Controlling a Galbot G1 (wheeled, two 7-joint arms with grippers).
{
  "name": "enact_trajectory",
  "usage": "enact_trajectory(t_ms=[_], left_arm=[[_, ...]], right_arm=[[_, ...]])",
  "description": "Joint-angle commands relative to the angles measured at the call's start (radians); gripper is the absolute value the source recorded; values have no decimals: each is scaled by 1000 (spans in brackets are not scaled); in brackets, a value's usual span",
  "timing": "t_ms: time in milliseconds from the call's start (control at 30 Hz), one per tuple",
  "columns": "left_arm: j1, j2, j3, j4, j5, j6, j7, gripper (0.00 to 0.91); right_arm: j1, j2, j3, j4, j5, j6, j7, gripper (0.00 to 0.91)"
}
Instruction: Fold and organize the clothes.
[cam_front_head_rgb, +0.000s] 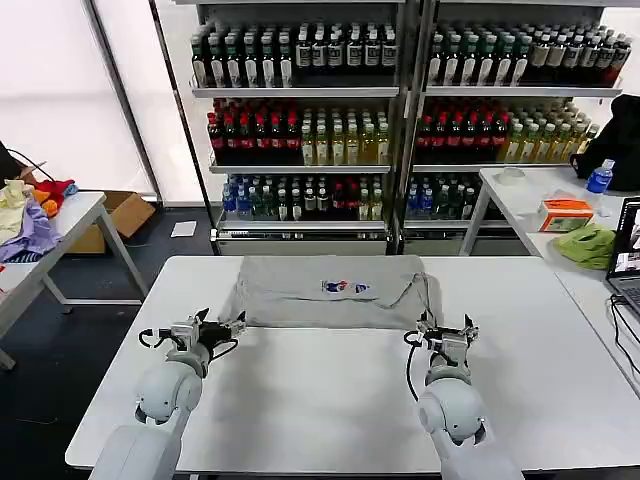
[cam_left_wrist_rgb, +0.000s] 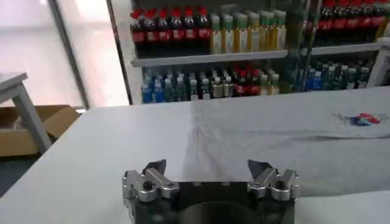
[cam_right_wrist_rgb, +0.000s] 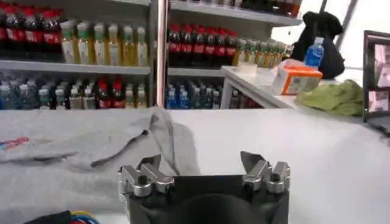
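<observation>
Left tool (cam_front_head_rgb: 222, 327), right tool (cam_front_head_rgb: 445, 331) wide open, seemingly clear of T-shirt (cam_front_head_rgb: 325, 290).

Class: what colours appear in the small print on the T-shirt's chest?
Red and blue on the light grey T-shirt; clearest in the head view.

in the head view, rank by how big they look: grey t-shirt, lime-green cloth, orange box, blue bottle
1. grey T-shirt, by far
2. lime-green cloth
3. orange box, close to the cloth
4. blue bottle, farther back, so its true size is unsure

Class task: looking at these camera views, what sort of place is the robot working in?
Probably a shop-style test room: shelves of bottled drinks line the back, white tables stand around, and a grey T-shirt lies before both open end effectors.
</observation>
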Motion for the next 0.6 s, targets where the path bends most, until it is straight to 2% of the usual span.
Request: enact_trajectory(t_ms=[33,167,200,233,267,300,333,367,400,433,467,600], left_arm=[[-11,3,2,52,4,1,2,907],[-12,2,3,62,4,-1,4,907],[-14,2,5,69,4,-2,4,887],[-15,2,6,72,4,-2,4,806],[-17,1,7,77,6,-2,4,655],[-18,0,8,80,10,-2,5,574],[-18,-2,8,82,14,-2,5,363],[-18,-3,10,81,16,-1,5,272],[-17,-4,10,81,19,0,5,121],[-15,-5,11,82,21,0,7,60],[-13,-5,13,82,21,0,7,30],[-2,-9,19,81,34,-3,18,10]], right_arm=[[12,15,3,-59,6,2,-8,907],[18,24,1,-79,7,5,-12,907],[20,26,1,-83,7,5,-14,907],[23,30,0,-89,7,5,-17,887],[25,31,-1,-92,6,5,-19,776],[27,33,-2,-97,4,5,-25,776],[27,35,-3,-100,4,5,-27,464],[27,38,-5,-101,3,4,-29,373],[25,39,-7,-102,1,4,-32,181],[22,42,-9,-102,-2,4,-36,111],[20,43,-10,-102,-2,4,-37,0],[0,49,-13,-98,-14,5,-58,0]])
